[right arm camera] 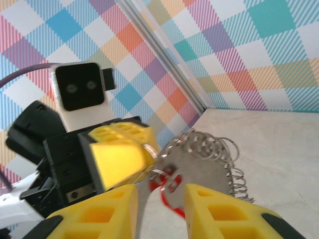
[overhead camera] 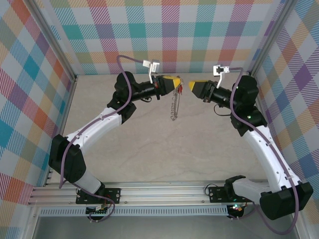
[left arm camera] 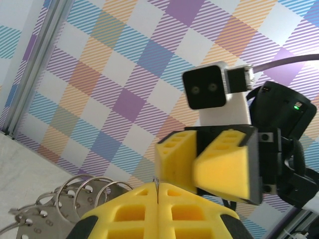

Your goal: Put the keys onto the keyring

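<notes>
Keyring (overhead camera: 173, 105) hanging from left gripper (overhead camera: 177, 81), above table (overhead camera: 164, 149)

The keyring (overhead camera: 174, 105) hangs under the left gripper (overhead camera: 175, 83), right gripper (overhead camera: 191, 87) just beside.

The desk (overhead camera: 164, 154), a pale beige slab with a faint marbled pattern, runs back to checked pastel walls (overhead camera: 169, 30) on three sides. Along its near edge sits a silver aluminium rail (overhead camera: 164, 191), with a black arm mount near each end.
</notes>
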